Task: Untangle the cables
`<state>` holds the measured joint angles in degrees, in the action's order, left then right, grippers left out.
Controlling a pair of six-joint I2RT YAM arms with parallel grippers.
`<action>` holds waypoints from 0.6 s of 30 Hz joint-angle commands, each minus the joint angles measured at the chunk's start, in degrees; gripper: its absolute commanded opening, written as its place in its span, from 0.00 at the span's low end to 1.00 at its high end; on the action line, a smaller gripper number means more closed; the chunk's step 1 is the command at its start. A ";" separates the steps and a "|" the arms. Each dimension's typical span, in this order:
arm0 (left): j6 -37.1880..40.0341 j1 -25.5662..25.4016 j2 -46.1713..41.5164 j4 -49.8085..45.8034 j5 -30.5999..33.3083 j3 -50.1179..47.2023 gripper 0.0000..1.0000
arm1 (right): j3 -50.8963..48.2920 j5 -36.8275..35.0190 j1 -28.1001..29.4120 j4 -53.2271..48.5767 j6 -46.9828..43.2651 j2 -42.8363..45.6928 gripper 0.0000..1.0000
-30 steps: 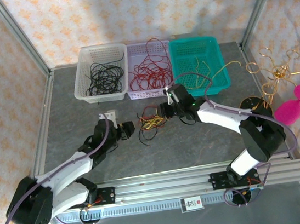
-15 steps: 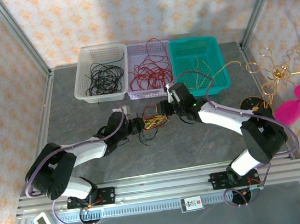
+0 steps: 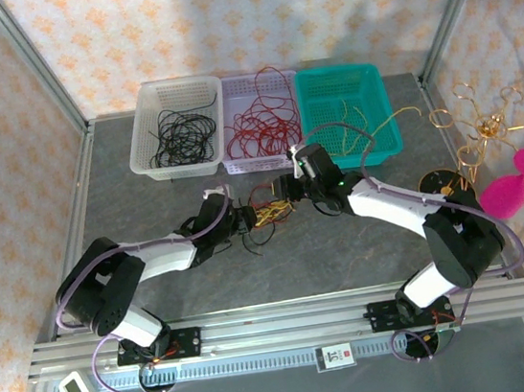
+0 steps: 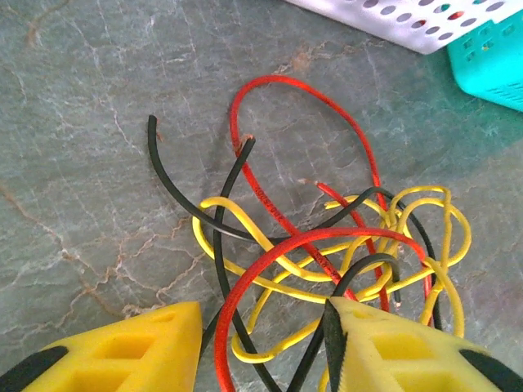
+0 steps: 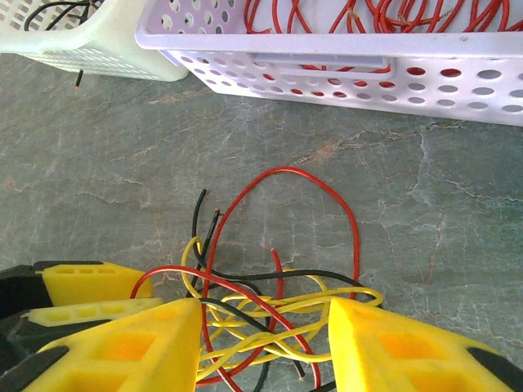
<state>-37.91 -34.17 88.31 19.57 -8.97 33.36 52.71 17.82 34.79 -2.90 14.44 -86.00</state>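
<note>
Left fingers (image 4: pixel 122 351) and right fingers (image 5: pixel 409 347) — open, empty — straddle the cables (image 3: pixel 267 217); pinch one strand each, part slowly.

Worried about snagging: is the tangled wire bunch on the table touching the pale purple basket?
Apart. The right wrist view shows bare table between the cables, at their topmost red loop, and the purple basket.

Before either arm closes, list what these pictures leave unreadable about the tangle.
Left wrist view: the cables, near ends cut off by the bottom edge between the left gripper jaws.
Right wrist view: the same ends, hidden under the right gripper jaws.
Top view: wire crossings, too small and partly covered by both grippers.
</note>
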 commanded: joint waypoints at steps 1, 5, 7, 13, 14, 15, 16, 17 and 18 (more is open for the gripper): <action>0.16 -0.46 0.96 -1.70 3.64 1.35 0.41 | -0.68 -0.71 -0.11 1.60 0.47 2.21 0.44; 0.01 -0.57 0.35 -0.44 4.02 1.24 0.12 | -0.48 -0.83 -0.02 1.32 0.35 2.28 0.45; 0.51 -0.80 -0.70 -0.82 4.44 1.44 0.05 | -0.45 -0.64 -0.12 1.31 0.20 2.41 0.44; 3.94 -1.97 -8.63 -4.06 6.99 1.07 0.00 | -1.14 2.93 -0.01 3.78 -4.01 4.57 0.45; 5.11 -2.25 -10.58 -5.20 7.44 1.09 0.00 | -1.74 4.16 -0.04 5.05 -5.54 5.40 0.45; 6.44 -2.48 -12.23 -6.23 7.68 1.22 0.00 | -2.45 5.51 -0.03 6.36 -7.11 6.20 0.45; 7.64 -2.80 -14.28 -7.42 7.68 1.41 0.00 | -3.61 7.64 -0.07 8.53 -9.06 7.18 0.45; 8.62 -2.98 -16.33 -8.55 7.22 1.73 0.00 | -4.99 9.72 -0.06 11.19 -10.88 8.15 0.45; 9.79 -3.09 -17.77 -9.40 6.56 1.96 0.00 | -6.40 11.42 -0.04 13.90 -12.31 9.03 0.46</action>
<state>-32.84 -36.77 74.43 14.04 -3.73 33.63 48.95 23.35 34.79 3.27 8.27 -80.18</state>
